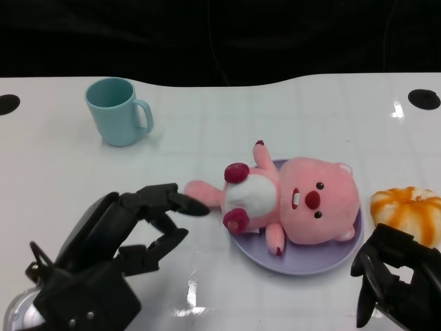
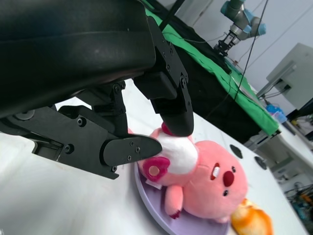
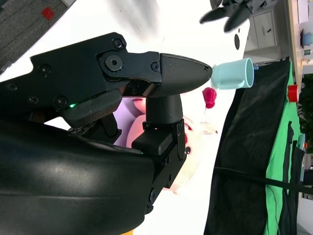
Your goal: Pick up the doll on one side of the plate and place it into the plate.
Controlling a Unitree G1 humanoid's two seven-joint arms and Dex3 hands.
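The pink plush doll (image 1: 303,200) lies on its back across the purple plate (image 1: 324,263), with its head toward my right and one pink limb sticking out past the plate's left rim. My left hand (image 1: 117,255) hovers just left of the plate with its fingers spread, their tips close under that limb, and it holds nothing. The left wrist view shows the doll (image 2: 205,181) on the plate (image 2: 145,196) beyond the parted fingers (image 2: 132,149). My right hand (image 1: 396,283) sits low at the plate's right edge, empty, with its fingers hanging apart.
A light blue cup (image 1: 117,110) stands at the back left. An orange-and-white plush pumpkin (image 1: 410,214) lies right of the plate, just behind my right hand. Two black round holes (image 1: 424,98) mark the table's far corners. The far table edge meets a dark backdrop.
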